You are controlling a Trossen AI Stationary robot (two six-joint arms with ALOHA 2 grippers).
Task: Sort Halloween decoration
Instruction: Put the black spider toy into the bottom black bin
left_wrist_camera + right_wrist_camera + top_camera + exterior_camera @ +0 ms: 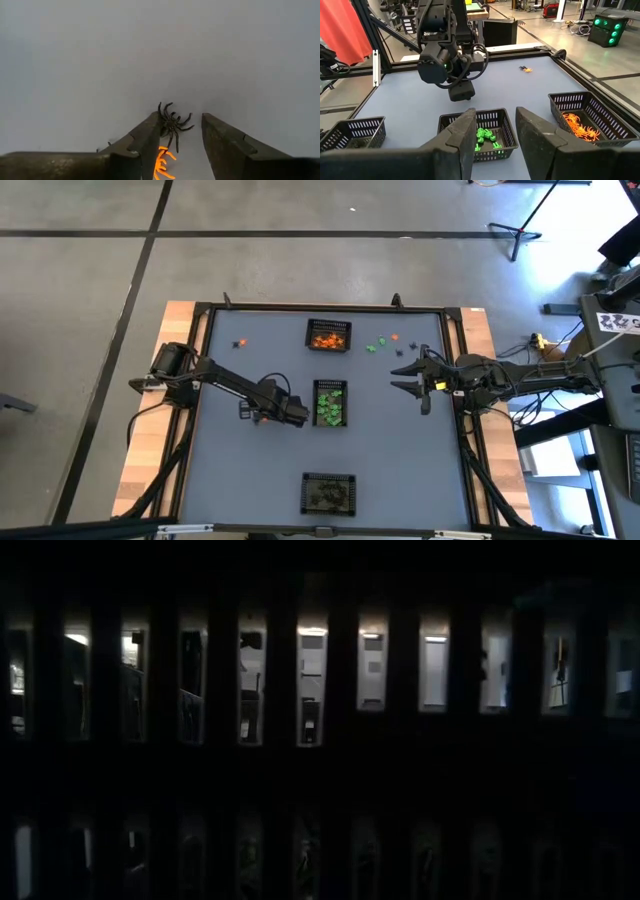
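Note:
My left gripper [296, 416] points down at the table just left of the middle basket and is open; it also shows in the right wrist view [461, 93]. In the left wrist view a tiny black spider [172, 124] lies at one fingertip [152, 127], and an orange trinket [161, 162] lies between the fingers. My right gripper [406, 378] is open and empty, right of the middle basket, above the table [495, 114]. Loose green, orange and black trinkets [381, 344] lie at the far right. A black and an orange one [240, 343] lie at the far left. My left gripper stands over the black spider [172, 124], which lies right at the inner edge of one fingertip; I cannot tell whether the finger touches it. The spider and the orange trinket lie on the table.
Three black mesh baskets stand in a row down the table's middle. The far one holds orange trinkets [328, 336], the middle one green [330, 402], the near one dark ones [328, 493]. The low view shows only dark mesh bars [340, 720].

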